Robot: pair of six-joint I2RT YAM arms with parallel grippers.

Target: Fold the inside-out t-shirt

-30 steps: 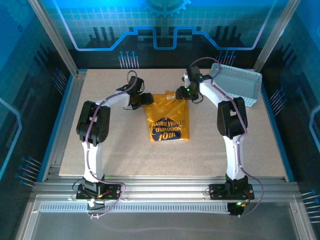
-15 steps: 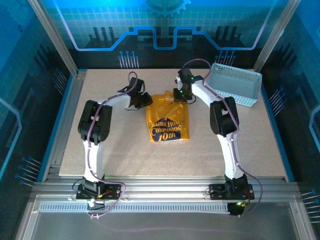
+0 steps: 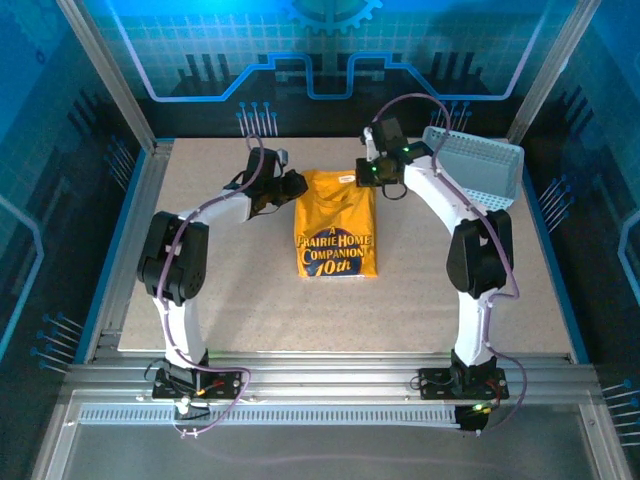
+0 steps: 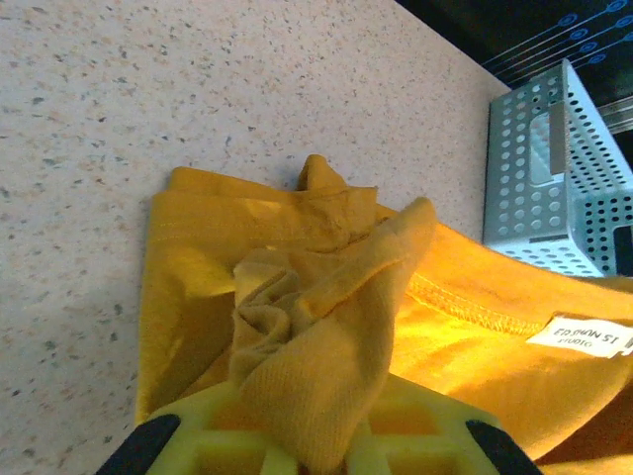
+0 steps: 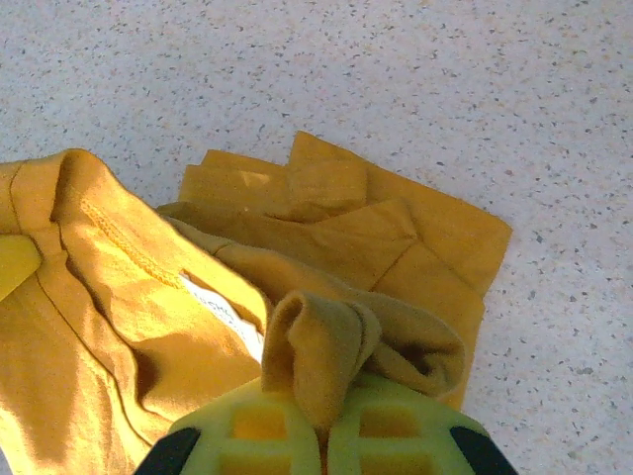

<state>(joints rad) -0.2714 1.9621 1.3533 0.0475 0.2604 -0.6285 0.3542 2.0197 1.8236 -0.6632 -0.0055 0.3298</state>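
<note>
— Where's the shirt point(image 3: 336, 225)?
— On the table point(image 3: 250, 300), mid-width, toward the far side. Left gripper point(image 3: 292, 186) at its far left corner, right gripper point(image 3: 368, 176) at its far right.
— And the basket point(image 3: 478, 185)?
— Far right corner, right of the shirt.

Left pincer point(image 4: 315, 435), right pincer point(image 5: 321, 424), both clamped.

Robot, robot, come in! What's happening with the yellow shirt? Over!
Both shut on t-shirt fabric: left gripper, right gripper. It lies on table, print up. Nothing blocking; basket apart, far right.
</note>
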